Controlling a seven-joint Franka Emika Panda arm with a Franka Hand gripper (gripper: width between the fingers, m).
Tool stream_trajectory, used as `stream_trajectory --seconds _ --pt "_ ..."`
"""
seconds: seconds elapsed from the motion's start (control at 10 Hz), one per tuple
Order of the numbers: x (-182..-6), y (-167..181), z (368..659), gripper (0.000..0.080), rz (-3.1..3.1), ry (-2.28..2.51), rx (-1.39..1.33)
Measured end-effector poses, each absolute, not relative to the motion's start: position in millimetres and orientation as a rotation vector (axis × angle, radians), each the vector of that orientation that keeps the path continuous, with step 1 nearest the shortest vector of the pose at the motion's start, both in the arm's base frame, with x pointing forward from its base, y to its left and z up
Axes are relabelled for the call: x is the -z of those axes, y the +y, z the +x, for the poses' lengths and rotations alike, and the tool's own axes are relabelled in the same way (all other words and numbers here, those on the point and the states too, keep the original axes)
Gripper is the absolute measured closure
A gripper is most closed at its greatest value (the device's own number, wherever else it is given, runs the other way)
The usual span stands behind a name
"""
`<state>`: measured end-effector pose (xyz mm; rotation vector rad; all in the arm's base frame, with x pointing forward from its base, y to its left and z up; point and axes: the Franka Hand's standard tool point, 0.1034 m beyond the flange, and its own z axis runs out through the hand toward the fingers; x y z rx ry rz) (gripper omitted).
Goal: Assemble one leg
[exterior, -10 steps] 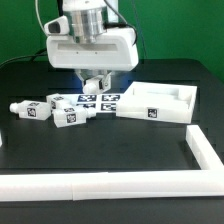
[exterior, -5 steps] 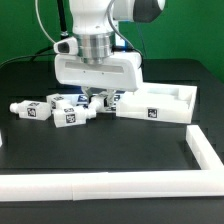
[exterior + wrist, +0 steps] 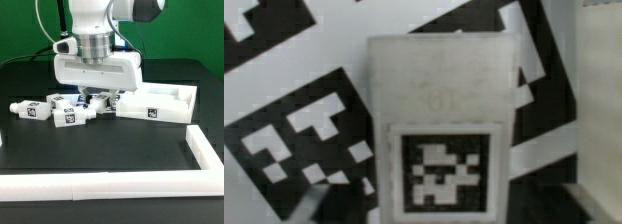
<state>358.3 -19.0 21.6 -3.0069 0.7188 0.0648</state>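
The gripper (image 3: 97, 99) hangs low over the marker board (image 3: 295, 140), and the wrist view shows 1 leg (image 3: 441, 120) centred directly under it, its own tag facing the camera and the board's big tags showing on both sides. The fingers are apart and opening. Other legs (image 3: 55, 104) lie on the table (image 3: 110, 145) to the exterior view's left of the gripper

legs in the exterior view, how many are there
4: one leg far on the exterior view's left, two next to it, one at the gripper, mostly hidden; others may be hidden.
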Motion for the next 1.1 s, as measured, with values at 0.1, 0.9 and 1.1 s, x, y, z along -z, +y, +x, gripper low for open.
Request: stream_trajectory --seconds 0.1,0.9,1.1 --pt "-36.6 -11.4 357.7 0.0176 -2.98 0.725 -0.104" --pt "-65.9 43.3 365.1 0.015 -2.954 0.678 -0.057" --pt "-63.9 45.0 364.6 0.015 -2.957 0.689 -0.043"
